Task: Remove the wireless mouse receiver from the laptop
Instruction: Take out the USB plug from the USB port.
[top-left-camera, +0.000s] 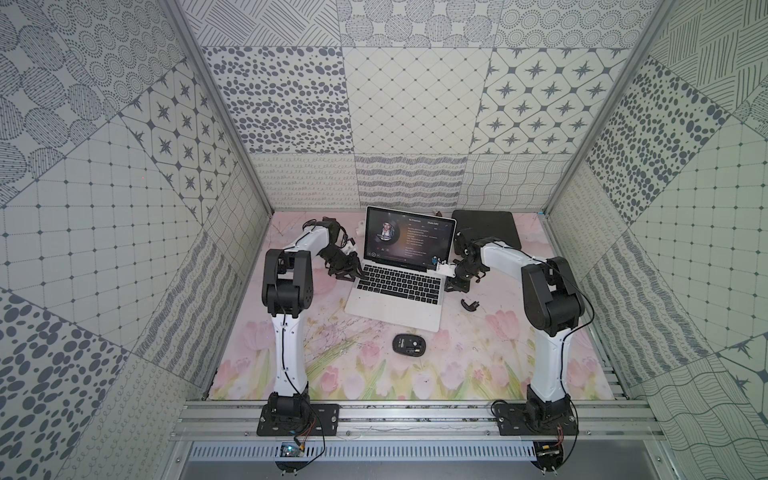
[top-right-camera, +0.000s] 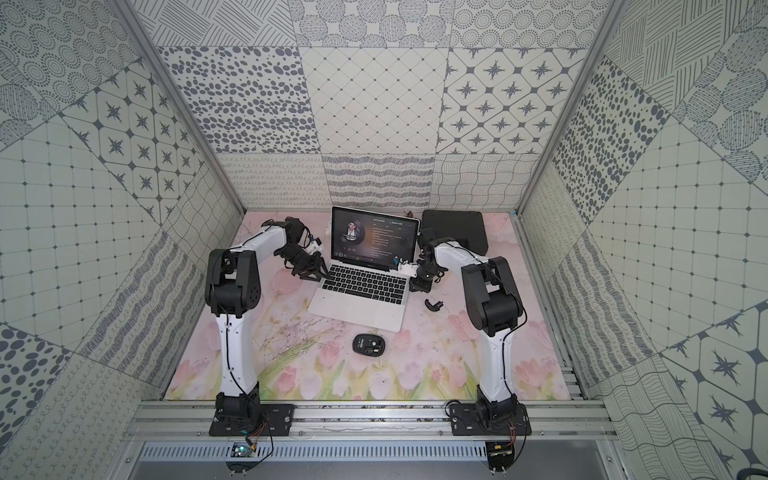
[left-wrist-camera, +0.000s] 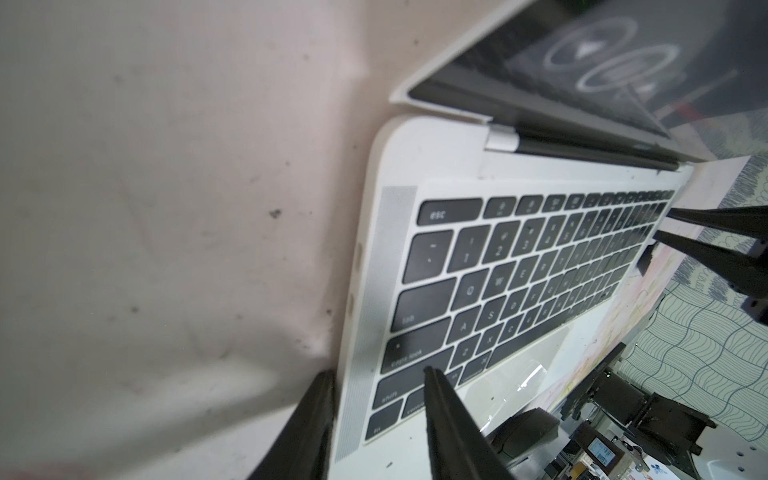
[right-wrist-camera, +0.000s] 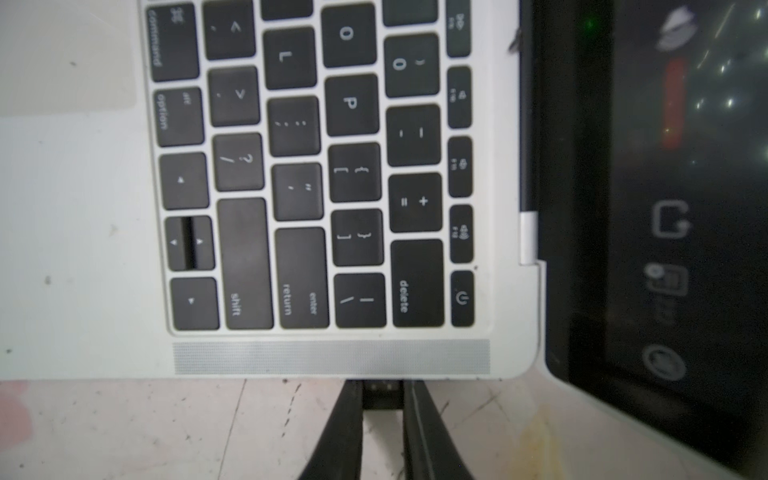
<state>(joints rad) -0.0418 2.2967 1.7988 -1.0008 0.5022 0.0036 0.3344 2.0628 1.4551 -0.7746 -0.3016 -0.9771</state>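
1. Your right tool (right-wrist-camera: 381, 385) is clamped on the wireless mouse receiver (right-wrist-camera: 382, 395). One of its fingers (right-wrist-camera: 347, 419) sits flat against each side of the stub, with no gap showing.
2. The receiver is plugged into the right edge of the laptop (top-left-camera: 392, 311). It sits on the far half, roughly level with the return and delete keys and short of the hinge. Its body butts against the edge, so it is not pulled out.
3. Your left tool (left-wrist-camera: 378, 370) is apart. Its tips straddle the laptop's left edge, one outside over the tabletop (top-left-camera: 365, 374) and one over the shift and caps-lock keys. You can't tell from the left wrist view whether either tip bears down.
4. The laptop is open with its screen lit. It sits mid-tabletop toward the far side, slightly skewed.
5. In both top views the black mouse (top-left-camera: 408, 344) lies just near of the laptop's near-right corner, not touching it.
6. A small curved black piece (top-left-camera: 469, 305) lies right of the laptop, near of the right tool.
7. A black case (top-left-camera: 486, 228) sits far right, behind the right arm.
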